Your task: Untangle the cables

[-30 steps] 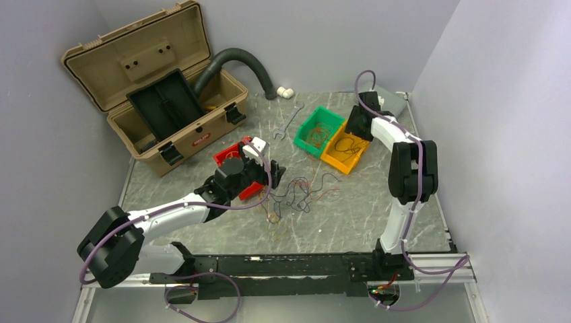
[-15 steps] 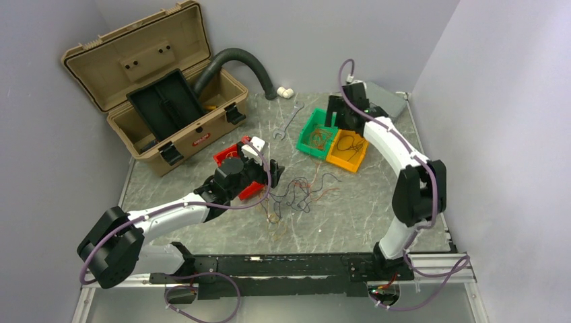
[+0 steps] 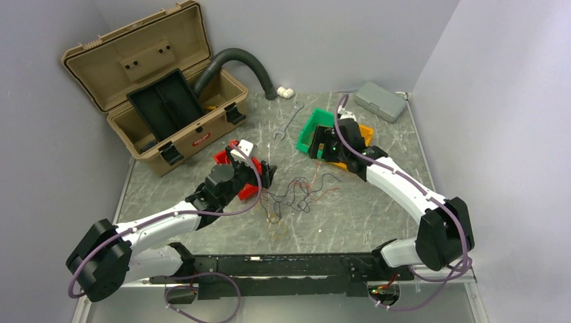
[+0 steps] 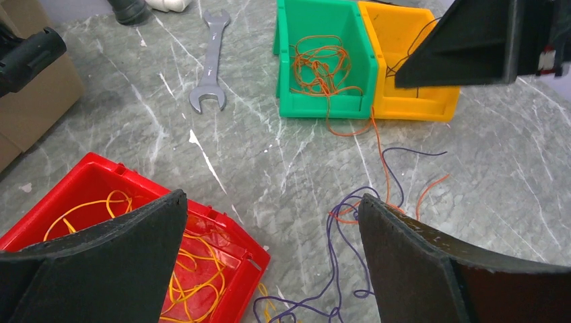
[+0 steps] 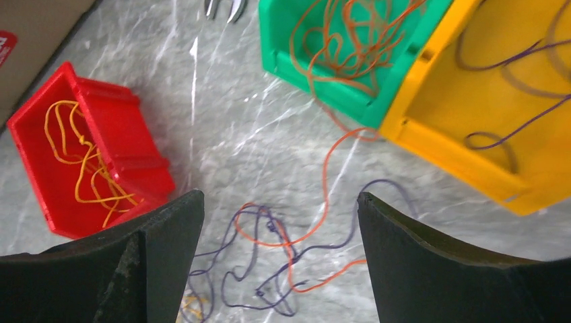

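The loose cables (image 3: 296,192) lie mid-table as a tangle of purple, orange and yellow strands (image 5: 283,249). One orange strand (image 4: 377,145) trails from the green bin down to them. Orange wires (image 4: 320,64) fill the green bin (image 3: 311,131), yellow wires (image 5: 81,161) lie in the red bin (image 4: 222,222), and purple wires (image 5: 512,60) are in the yellow bin (image 5: 458,155). My left gripper (image 4: 273,197) hovers open over the red bin's corner, left of the tangle, holding nothing. My right gripper (image 5: 281,196) hangs open above the tangle's far side, near the bins, and is empty.
An open tan toolbox (image 3: 155,87) stands at the back left with a dark corrugated hose (image 3: 242,60) arching out of it. A wrench (image 3: 286,121) lies left of the green bin. A grey box (image 3: 380,101) sits at the back right corner.
My right arm has swung from behind the bins forward and left over them, and its jaws have opened wider. My left arm has drawn back slightly to the left.
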You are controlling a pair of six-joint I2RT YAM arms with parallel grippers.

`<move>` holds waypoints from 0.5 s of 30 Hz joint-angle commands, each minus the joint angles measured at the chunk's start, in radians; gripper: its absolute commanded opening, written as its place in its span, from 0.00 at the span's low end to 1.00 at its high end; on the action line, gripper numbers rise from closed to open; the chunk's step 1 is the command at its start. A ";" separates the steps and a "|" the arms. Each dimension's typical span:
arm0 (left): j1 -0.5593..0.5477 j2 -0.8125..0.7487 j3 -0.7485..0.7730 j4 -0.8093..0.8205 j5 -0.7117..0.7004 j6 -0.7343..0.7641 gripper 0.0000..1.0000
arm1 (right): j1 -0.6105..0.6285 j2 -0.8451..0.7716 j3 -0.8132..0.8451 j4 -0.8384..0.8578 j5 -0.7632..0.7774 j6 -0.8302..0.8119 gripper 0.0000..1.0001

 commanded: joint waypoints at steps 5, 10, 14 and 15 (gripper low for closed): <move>0.003 -0.028 0.013 0.025 -0.010 0.020 0.99 | 0.031 -0.021 -0.140 0.223 0.003 0.239 0.83; 0.004 -0.002 0.028 0.022 0.002 0.042 0.99 | 0.042 0.003 -0.212 0.315 -0.026 0.312 0.80; 0.004 0.013 0.047 0.002 0.025 0.046 1.00 | 0.063 0.063 -0.217 0.367 -0.033 0.331 0.79; 0.002 0.014 0.039 0.015 0.028 0.047 1.00 | 0.068 0.076 -0.214 0.370 -0.036 0.335 0.79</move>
